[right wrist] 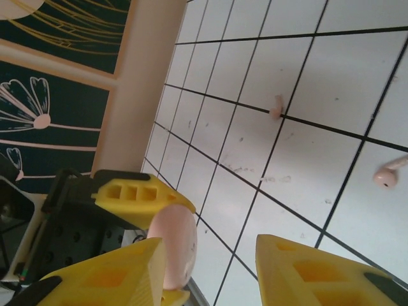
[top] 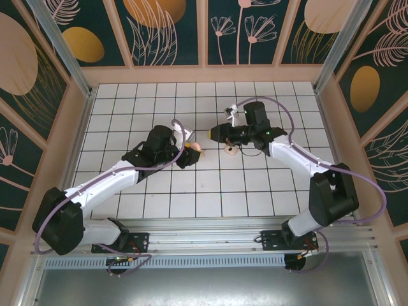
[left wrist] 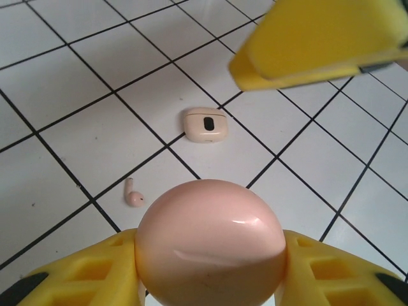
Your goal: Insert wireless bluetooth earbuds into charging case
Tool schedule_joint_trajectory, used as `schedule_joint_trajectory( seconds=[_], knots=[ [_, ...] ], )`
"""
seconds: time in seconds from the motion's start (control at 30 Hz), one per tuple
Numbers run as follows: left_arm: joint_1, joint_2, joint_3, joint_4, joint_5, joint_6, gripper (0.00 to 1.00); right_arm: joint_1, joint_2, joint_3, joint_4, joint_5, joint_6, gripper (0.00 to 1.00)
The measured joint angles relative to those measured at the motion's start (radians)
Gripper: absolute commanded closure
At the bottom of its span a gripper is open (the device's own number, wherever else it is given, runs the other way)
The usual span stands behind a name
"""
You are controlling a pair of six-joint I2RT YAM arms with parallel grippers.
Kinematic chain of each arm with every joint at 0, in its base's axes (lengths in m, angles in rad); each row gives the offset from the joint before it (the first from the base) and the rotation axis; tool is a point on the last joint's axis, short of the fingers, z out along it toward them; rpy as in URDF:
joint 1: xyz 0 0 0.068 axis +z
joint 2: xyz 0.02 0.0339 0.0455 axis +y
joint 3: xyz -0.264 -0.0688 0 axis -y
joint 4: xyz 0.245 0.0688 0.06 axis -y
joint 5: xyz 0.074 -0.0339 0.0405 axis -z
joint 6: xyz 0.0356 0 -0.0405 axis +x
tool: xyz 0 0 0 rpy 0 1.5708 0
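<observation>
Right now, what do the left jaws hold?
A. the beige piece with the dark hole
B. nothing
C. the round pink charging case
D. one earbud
C: in the left wrist view the charging case sits clamped between the yellow fingers of the left jaws, while an earbud and the beige piece lie loose on the tiles beyond it.

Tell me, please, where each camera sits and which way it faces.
Top external: above, behind the bases, looking down on the table; left arm, right arm show.
Left wrist: low over the tiles, looking obliquely down; left hand's fingers clamp the charging case.
Right wrist: rolled, looking across the tiles toward a panelled wall; right hand's fingers stand apart.
Shared: both wrist views catch the charging case and the other hand's finger.
</observation>
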Motion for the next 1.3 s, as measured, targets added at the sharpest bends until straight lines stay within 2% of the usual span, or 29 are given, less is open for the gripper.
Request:
schedule_joint_trajectory(
  seconds=[0.33, 0.63, 1.03, 1.3],
  knots=[
    [0.000, -0.024, -0.006, -0.001, -0.006, 0.207, 0.63, 0.038, 0.010, 0.045, -0.135, -0.046, -0.073, 0.53],
    [0.000, -0.110, -0.021, 0.013, -0.007, 0.322, 0.60, 0.088, 0.011, 0.073, -0.159, -0.056, -0.095, 0.51],
    [0.010, -0.122, -0.027, 0.014, -0.008, 0.348, 0.61, 0.101, 0.015, 0.100, -0.177, -0.034, -0.134, 0.51],
    [0.009, -0.106, -0.027, 0.014, -0.005, 0.348, 0.61, 0.115, -0.038, 0.099, -0.147, -0.047, -0.134, 0.51]
  ],
)
